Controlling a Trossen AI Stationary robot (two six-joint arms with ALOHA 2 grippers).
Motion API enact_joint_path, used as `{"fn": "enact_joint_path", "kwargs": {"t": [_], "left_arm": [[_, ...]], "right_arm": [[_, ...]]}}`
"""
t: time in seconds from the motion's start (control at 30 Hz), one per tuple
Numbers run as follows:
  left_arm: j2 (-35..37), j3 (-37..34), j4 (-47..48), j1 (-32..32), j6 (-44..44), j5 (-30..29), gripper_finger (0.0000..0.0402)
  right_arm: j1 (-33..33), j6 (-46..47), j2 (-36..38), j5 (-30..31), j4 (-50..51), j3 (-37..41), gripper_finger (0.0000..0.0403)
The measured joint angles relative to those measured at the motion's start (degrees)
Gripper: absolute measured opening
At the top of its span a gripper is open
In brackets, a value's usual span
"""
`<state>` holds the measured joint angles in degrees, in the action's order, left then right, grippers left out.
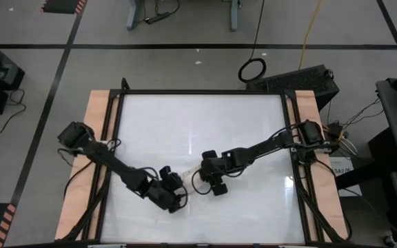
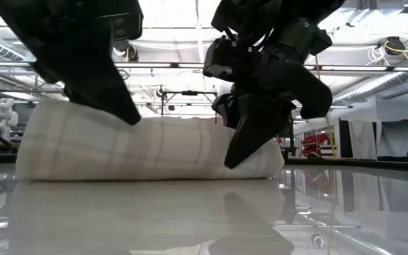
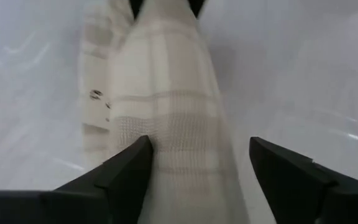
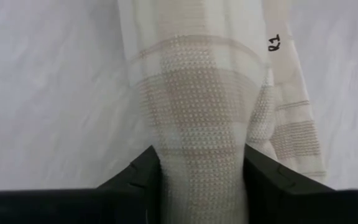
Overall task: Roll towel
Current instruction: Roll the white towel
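1. Right gripper point(image 4: 201, 171): fingers clamped on the roll's end; the towel point(image 2: 147, 149) extends ahead, already a rolled cylinder.
2. Left gripper point(image 3: 197, 162): fingers apart, straddling the far end, not pinching; release seemingly remains.

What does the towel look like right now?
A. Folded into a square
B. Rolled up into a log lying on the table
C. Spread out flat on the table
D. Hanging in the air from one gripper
B: the towel lies on the table as a long plaid roll, with the left gripper at one end and the right gripper at the other.
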<state>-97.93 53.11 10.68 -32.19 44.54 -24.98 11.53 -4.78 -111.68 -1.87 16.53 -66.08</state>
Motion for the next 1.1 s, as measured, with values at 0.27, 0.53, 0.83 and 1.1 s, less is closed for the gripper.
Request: {"fn": "enact_joint_path", "kwargs": {"t": [0.27,0.53,0.83,1.1], "left_arm": [[-0.24,0.05,1.12,-1.12,0.47,2.45,0.0118],[-0.13,0.32,8.06,-1.8,2.48,2.87,0.0014],[0.44,0.03,9.42,-2.01,-1.73,-0.15,0.0156],[5.29,0.56,10.83,-3.77,-4.7,0.31,0.0327]], "right_arm": [[0.53,3.37,0.0,-0.22,-0.12,0.0,0.0146],[0.81,3.62,0.02,-5.72,-1.05,-0.07,0.0146],[2.2,15.39,0.06,-6.24,1.23,-0.13,0.0146],[3.78,19.86,0.17,-6.27,3.21,-0.09,0.0146]]}}
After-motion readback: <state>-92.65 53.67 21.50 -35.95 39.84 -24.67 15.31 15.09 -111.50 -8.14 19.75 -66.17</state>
